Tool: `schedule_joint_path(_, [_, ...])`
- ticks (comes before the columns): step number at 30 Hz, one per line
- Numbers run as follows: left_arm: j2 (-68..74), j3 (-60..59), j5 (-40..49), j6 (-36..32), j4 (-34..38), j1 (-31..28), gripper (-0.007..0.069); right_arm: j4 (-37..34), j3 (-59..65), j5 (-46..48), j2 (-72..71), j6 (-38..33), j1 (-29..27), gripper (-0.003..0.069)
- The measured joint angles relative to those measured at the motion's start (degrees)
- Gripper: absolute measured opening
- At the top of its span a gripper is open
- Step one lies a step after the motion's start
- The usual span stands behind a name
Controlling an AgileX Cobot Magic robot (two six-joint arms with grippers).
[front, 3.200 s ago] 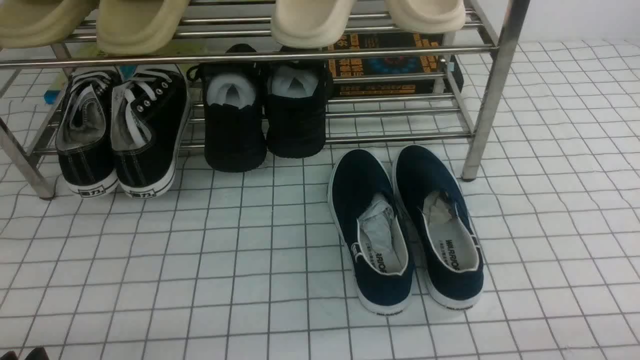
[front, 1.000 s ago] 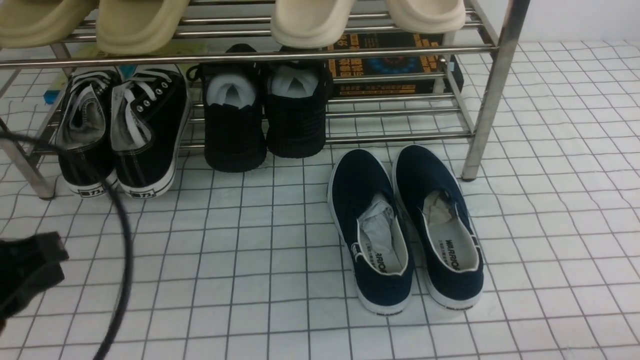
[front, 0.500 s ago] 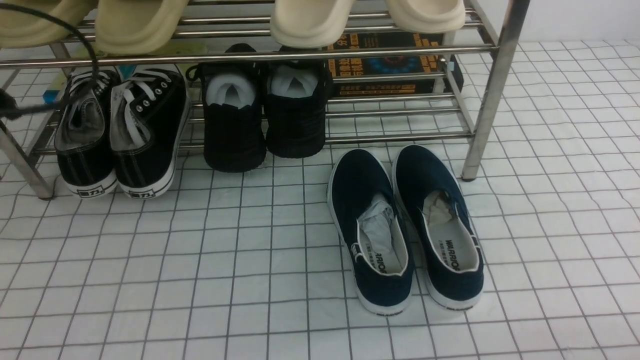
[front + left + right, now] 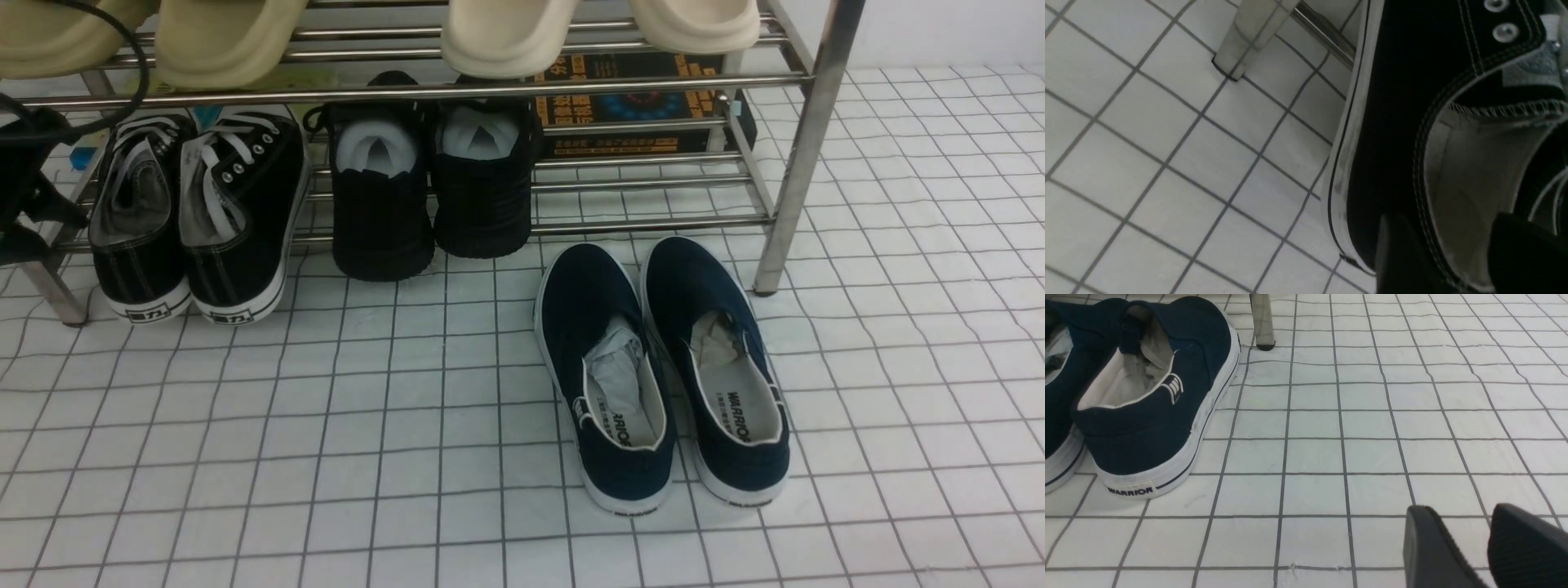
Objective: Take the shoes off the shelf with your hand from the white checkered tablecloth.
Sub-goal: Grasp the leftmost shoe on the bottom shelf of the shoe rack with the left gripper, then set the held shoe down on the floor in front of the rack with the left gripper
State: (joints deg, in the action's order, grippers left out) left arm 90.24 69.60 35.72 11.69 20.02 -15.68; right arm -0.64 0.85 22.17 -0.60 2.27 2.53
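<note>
Leftward in the front view, the left gripper (image 4: 1447,245) has come up from low over the cloth a second ago and now shows as a black shape at the frame's edge, just beside the outer sneaker; nothing else has shifted. The white checkered tablecloth (image 4: 408,425) covers the whole floor area, lightly wrinkled. On it stands the shelf (image 4: 808,155), steel bars on tubular legs, with two tiers in sight. A dark box with orange print (image 4: 629,106) sits behind the lower tier. Cream slippers (image 4: 229,41) line the upper tier. The navy slip-ons (image 4: 596,310) lie side by side on the cloth in front of the shelf's right half, heels toward the camera. The all-black knit pair (image 4: 384,220) occupies the middle of the lower tier. The shoes (image 4: 237,245), black canvas with white laces, sit at that tier's left end, heels reaching out past the front bar and down near the cloth. Looped black cables (image 4: 139,65) arc above the left gripper, across the upper tier. In the left wrist view its jaws stand spread, one finger outside the sneaker's side wall and one over the shoe's opening; whether either finger touches the canvas I cannot tell, and it grips nothing. The right gripper (image 4: 1461,526) hangs over bare cloth, well apart from the slip-ons, jaws parted and empty.
</note>
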Motion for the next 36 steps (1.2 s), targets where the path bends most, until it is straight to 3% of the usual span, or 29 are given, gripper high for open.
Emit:
schedule_joint_path(5, [3.53,0.04,-2.72,-0.02,0.26,0.0,0.0482,0.0,0.0,0.0,0.0,0.0,0.0,0.0239])
schedule_joint_path(10, [6.48,0.04,-3.3,-0.07,0.5,0.0,0.0481,0.0,0.0,0.0,0.0,0.0,0.0,0.0239])
schedule_joint_path(12, [7.53,0.04,-3.46,-0.07,1.42,0.0,0.0445,0.0,0.0,0.0,0.0,0.0,0.0,0.0239])
schedule_joint_path(15, [8.32,0.11,-3.65,-0.07,3.51,0.0,0.0324,0.0,0.0,0.0,0.0,0.0,0.0,0.0239])
schedule_joint_path(16, [8.59,0.23,-3.65,-0.12,3.86,0.0,0.0227,0.0,0.0,0.0,0.0,0.0,0.0,0.0239])
schedule_joint_path(17, [8.59,0.23,-3.59,-0.08,3.85,0.0,0.0212,0.0,0.0,0.0,0.0,0.0,0.0,0.0239])
schedule_joint_path(18, [8.65,0.23,-3.52,-0.34,3.48,0.0,0.0096,0.0,0.0,0.0,0.0,0.0,0.0,0.0239])
schedule_joint_path(19, [8.59,0.23,-3.29,-0.49,2.91,0.0,0.0059,0.0,0.0,0.0,0.0,0.0,0.0,0.0239])
schedule_joint_path(25, [6.0,0.23,1.48,-0.57,-2.29,-0.8,0.0016,0.0,0.0,0.0,0.0,0.0,0.0,0.0239])
schedule_joint_path(36, [-6.86,-0.01,25.23,0.5,-21.14,-2.97,0.0016,0.0,0.0,0.0,0.0,0.0,0.0,0.0239])
